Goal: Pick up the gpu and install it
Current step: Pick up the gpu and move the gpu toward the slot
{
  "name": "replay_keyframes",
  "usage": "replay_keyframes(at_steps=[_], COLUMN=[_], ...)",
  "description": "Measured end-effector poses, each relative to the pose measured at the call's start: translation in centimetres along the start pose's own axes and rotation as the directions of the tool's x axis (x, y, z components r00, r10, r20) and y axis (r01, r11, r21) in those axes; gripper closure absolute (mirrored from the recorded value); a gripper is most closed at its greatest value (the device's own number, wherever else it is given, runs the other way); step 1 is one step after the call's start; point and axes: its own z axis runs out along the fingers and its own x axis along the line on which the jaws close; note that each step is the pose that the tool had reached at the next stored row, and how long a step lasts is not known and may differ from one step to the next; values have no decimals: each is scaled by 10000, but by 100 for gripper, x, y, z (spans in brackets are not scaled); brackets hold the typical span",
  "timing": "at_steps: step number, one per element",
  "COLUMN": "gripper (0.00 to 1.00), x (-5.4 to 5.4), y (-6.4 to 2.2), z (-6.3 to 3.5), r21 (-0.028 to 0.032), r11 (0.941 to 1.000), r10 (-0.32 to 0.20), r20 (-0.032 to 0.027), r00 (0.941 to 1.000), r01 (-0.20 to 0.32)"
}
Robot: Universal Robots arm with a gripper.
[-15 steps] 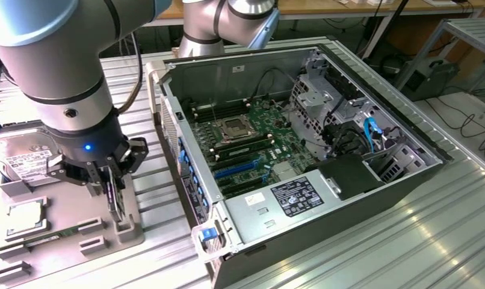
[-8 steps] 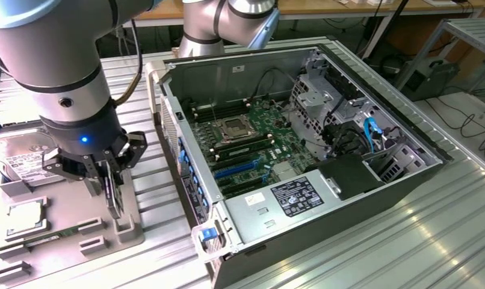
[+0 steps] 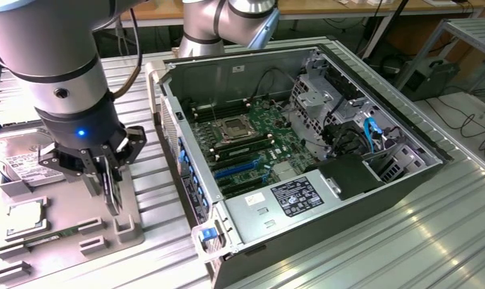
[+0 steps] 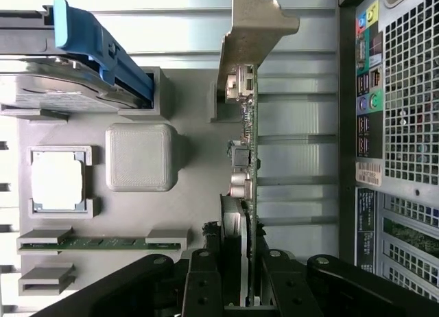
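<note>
In the exterior view, the tray (image 3: 70, 208) at left holds a hard drive (image 3: 18, 164), a processor (image 3: 26, 218) and a memory stick (image 3: 54, 236). The open computer case (image 3: 226, 78) at right contains the motherboard (image 3: 254, 141). We see the arm (image 3: 58, 78) pointing down, with its end effector (image 3: 108, 176) pinching the gpu (image 3: 112, 192) on edge over the tray.

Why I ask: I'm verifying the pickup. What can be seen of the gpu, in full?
The gpu is a thin green circuit board with small silvery parts on one face and a bent silver metal bracket at one end. It stands on edge over the grey holder tray, beside the open computer case. The claw is closed on it from both sides near the end opposite the bracket. Whether it touches the tray cannot be told.
</note>
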Motion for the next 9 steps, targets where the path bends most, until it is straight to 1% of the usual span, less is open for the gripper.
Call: replay_keyframes(at_steps=[4,9], gripper=[73,73], x=[-1,-3], y=[2,4], z=[-53,-145], r21=[-1,-1], r11=[10000,10000], r10=[0,0], r20=[1,1], r00=[10000,10000], r01=[0,0])
